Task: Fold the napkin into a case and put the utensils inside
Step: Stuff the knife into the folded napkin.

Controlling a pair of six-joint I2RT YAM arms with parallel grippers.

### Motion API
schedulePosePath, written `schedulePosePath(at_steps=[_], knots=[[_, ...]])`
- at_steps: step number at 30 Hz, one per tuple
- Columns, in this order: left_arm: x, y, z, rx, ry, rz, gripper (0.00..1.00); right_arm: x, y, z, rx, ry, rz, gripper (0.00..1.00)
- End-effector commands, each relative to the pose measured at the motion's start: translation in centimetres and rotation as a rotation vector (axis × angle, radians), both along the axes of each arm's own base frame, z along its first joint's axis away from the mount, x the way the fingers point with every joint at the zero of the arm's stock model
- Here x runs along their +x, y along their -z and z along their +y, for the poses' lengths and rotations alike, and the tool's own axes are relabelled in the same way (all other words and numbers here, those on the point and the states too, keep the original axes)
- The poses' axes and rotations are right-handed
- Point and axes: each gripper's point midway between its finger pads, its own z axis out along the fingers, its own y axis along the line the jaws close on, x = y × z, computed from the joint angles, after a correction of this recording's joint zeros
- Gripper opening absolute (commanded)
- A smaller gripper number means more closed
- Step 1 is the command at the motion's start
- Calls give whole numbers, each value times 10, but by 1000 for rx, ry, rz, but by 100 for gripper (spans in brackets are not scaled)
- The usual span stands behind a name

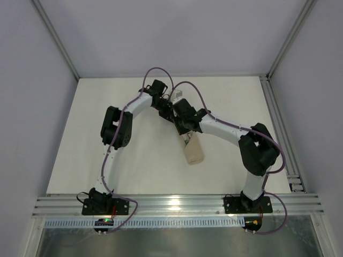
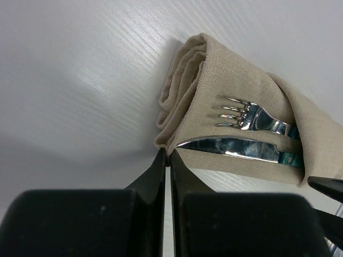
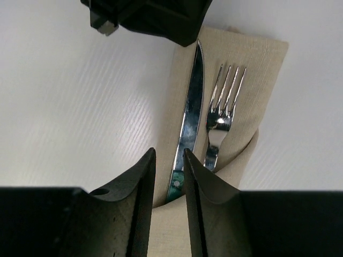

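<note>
The beige napkin [image 2: 225, 75] lies folded into a narrow case [image 1: 195, 152] in the middle of the table. The fork [image 3: 224, 107] and the knife [image 3: 192, 112] sit side by side in its pocket, their silver ends sticking out and their green handles mostly tucked under the cloth. My left gripper [image 2: 167, 153] is shut on the case's edge, close to the knife tip. Over the pocket's mouth my right gripper [image 3: 169, 151] stands open with a narrow gap between its jaws. The knife's green handle lies just below its right finger [image 3: 206, 182]. The left gripper [image 3: 155, 16] also shows at the top of the right wrist view.
Both arms meet over the case near the table's middle [image 1: 179, 120]. A metal rail [image 1: 278, 128] runs along the right edge and another along the near edge. White enclosure walls stand at the back and sides.
</note>
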Motion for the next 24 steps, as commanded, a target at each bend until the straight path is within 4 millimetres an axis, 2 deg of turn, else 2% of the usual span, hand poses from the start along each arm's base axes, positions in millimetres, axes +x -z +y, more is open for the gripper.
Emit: schedulePosePath(at_steps=[1, 7, 13, 17, 19, 20, 21, 23, 24], knots=[[10, -27, 4, -10, 2, -89, 0, 22, 0, 11, -36, -50, -71, 31], [9, -24, 4, -6, 2, -80, 0, 42, 13, 13, -38, -48, -72, 31], [10, -26, 5, -4, 2, -84, 0, 45, 22, 13, -36, -34, -43, 31], [11, -29, 5, 0, 0, -95, 9, 40, 7, 10, -12, -31, -55, 34], [13, -32, 5, 0, -5, -104, 16, 38, -11, 9, 7, -26, -74, 35], [15, -35, 5, -2, -7, -111, 21, 37, -18, 7, 14, -24, -84, 38], [15, -37, 5, 0, -9, -115, 25, 33, -31, 3, 32, -20, -101, 40], [17, -42, 6, 1, -11, -128, 32, 31, -40, -3, 61, -3, -106, 45], [17, -44, 6, 4, -11, -135, 33, 37, -39, -18, 79, 30, -98, 48]])
